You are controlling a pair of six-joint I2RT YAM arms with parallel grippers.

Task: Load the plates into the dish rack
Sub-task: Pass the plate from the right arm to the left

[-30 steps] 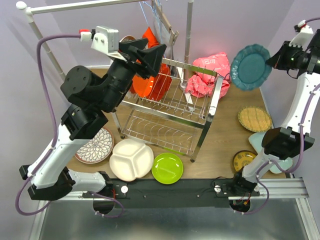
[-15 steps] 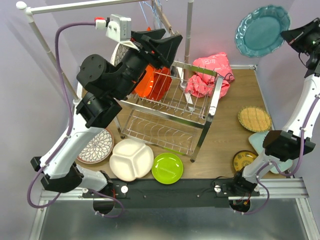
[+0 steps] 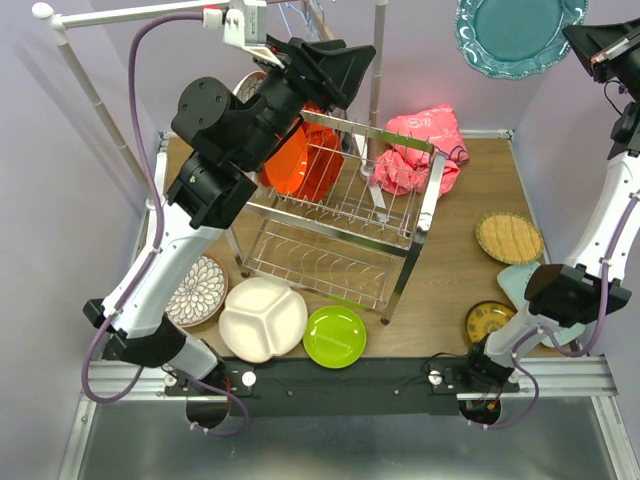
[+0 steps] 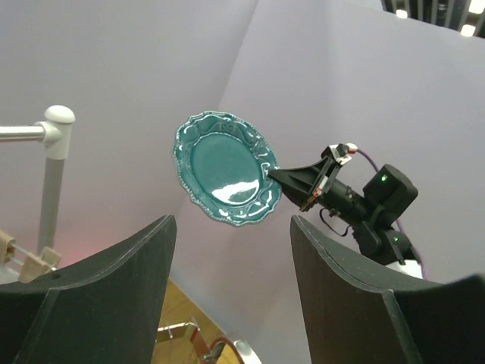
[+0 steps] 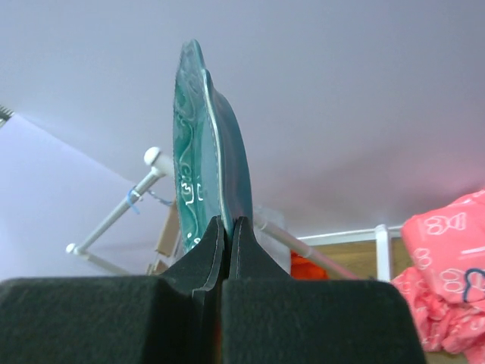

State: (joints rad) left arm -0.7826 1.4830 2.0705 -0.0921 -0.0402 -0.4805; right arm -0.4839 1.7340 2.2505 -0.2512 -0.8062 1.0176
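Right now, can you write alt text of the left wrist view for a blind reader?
The right claw pinches a teal scalloped plate by its rim, up against a purple wall. The left claw is open and empty in the foreground, with a white rail post at the left edge.

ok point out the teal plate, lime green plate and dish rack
teal plate (image 3: 515, 30), top external view, its centre
lime green plate (image 3: 334, 336), top external view, its middle
dish rack (image 3: 428, 197), top external view, right rail
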